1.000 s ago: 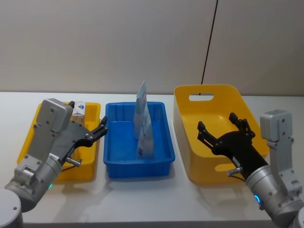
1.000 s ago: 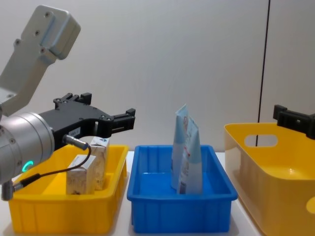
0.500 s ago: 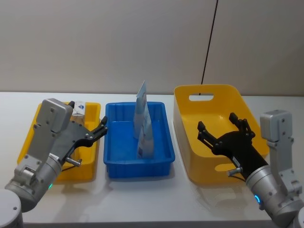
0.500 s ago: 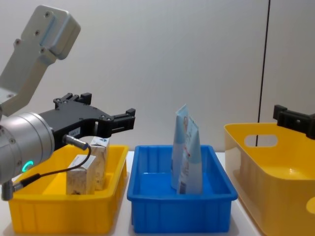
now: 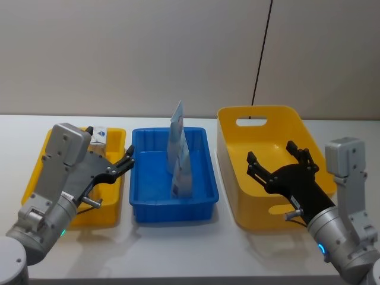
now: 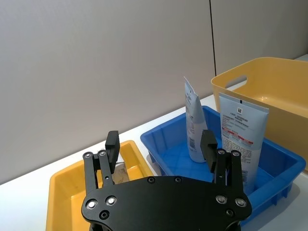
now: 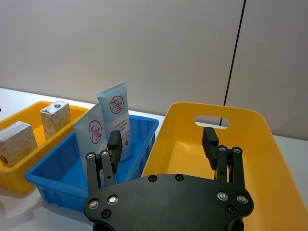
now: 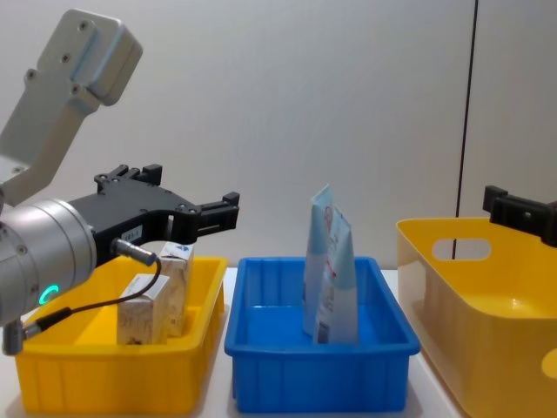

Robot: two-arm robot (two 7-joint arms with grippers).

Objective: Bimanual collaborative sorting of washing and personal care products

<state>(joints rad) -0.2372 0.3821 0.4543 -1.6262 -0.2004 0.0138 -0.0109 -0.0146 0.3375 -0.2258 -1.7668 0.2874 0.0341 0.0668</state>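
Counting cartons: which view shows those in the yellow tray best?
The right wrist view: both cartons unobstructed in the yellow tray. The chest view shows both, crossed by a cable; the head view, one top beside the left arm; the left wrist view, a sliver.

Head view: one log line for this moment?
left gripper: open, over yellow tray | right gripper: open, over yellow basket | cartons: two in yellow tray | pouches: two upright in blue tray

Cartons: in head view mostly hidden behind left gripper.
Right gripper: chest view's right edge cuts it.
Yellow basket: also cut there.
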